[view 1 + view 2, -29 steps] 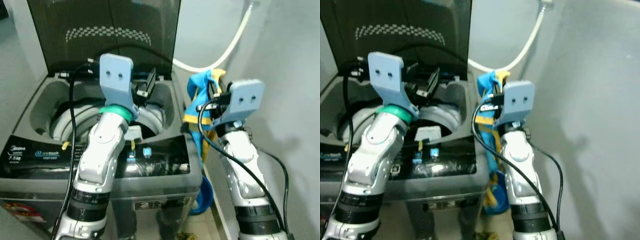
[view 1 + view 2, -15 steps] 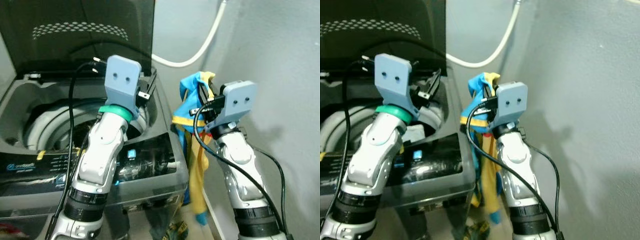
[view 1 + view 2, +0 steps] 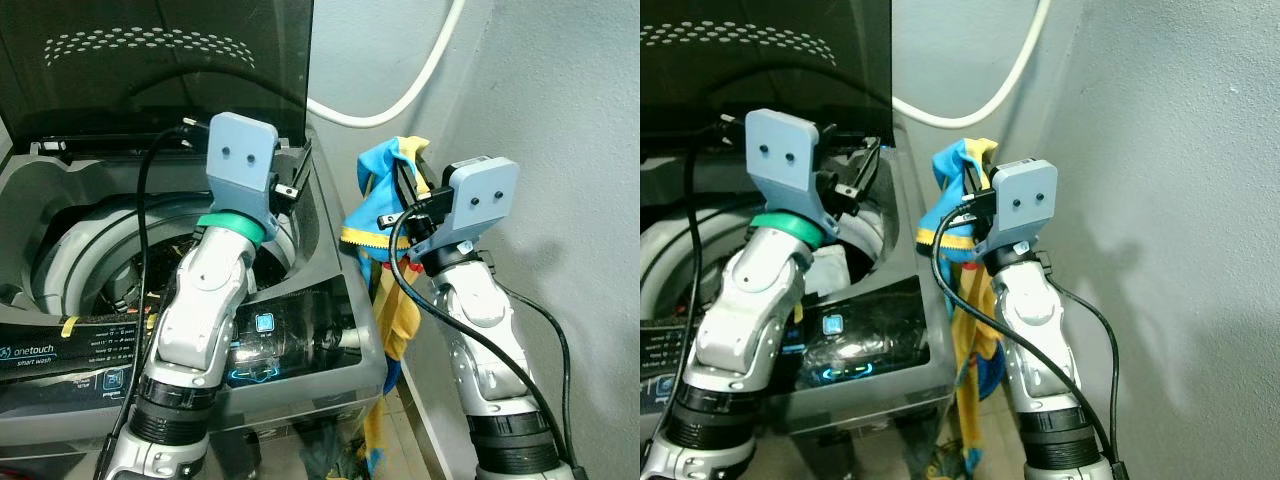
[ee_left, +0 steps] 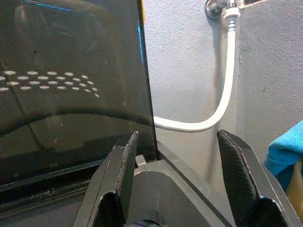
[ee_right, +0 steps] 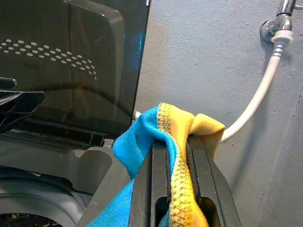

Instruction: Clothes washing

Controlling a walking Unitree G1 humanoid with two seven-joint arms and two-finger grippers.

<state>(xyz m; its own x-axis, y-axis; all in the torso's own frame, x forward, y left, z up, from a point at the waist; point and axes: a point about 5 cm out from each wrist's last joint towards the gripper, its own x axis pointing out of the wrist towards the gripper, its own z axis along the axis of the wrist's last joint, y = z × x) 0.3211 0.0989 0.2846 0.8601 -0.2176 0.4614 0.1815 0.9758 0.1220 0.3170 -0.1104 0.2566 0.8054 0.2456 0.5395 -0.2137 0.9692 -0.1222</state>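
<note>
R gripper [image 5: 177,156] is pinching blue/yellow cloth [image 3: 385,215] tight, dangling it just beside the washing machine [image 3: 300,330], off its right edge. L gripper [image 4: 180,175] is hovering wide open, empty, over the tub's back right corner.

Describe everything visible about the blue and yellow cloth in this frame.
The cloth is soft fabric, blue with yellow parts and a yellow stitched edge. The right gripper is shut on its bunched top, holding it up beside the washing machine, to its right near the wall. The rest hangs down in folds toward the floor, outside the drum. Whether it brushes the machine's side is unclear.
</note>
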